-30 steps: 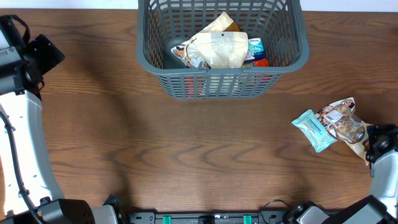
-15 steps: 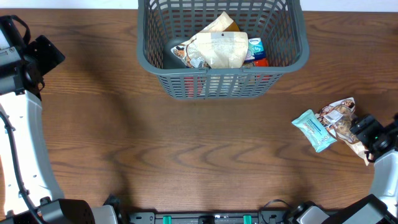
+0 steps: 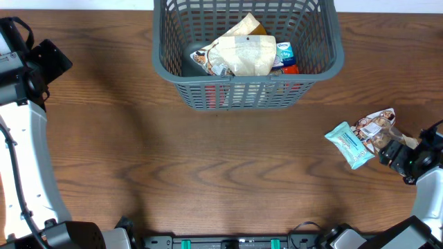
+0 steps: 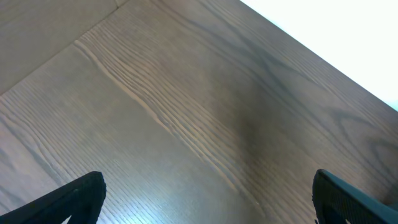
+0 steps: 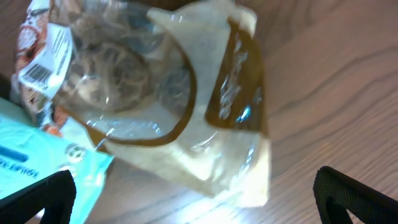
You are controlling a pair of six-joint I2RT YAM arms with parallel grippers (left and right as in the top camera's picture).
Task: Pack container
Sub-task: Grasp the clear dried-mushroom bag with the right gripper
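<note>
Wood-grain table (image 3: pixel 208 166) with the container (image 3: pixel 242 93) at the far edge, teal packet (image 3: pixel 348 144) beside clear snack bag (image 3: pixel 377 130).

The basket (image 3: pixel 158 59) is dark grey, its walls a slotted lattice. The table (image 3: pixel 208 166) is mid-brown wood with darker wavy grain. Inside the basket, a pouch (image 3: pixel 243 55) is cream with brown print, a packet (image 3: pixel 284 52) is blue and white, and a red item (image 3: pixel 290 68) shows below it. The wrapper (image 3: pixel 349 144) is pale teal with a darker stripe. The bag (image 5: pixel 161 93) is clear with a brown band, cream edges and a white barcoded label (image 5: pixel 46 59).
</note>
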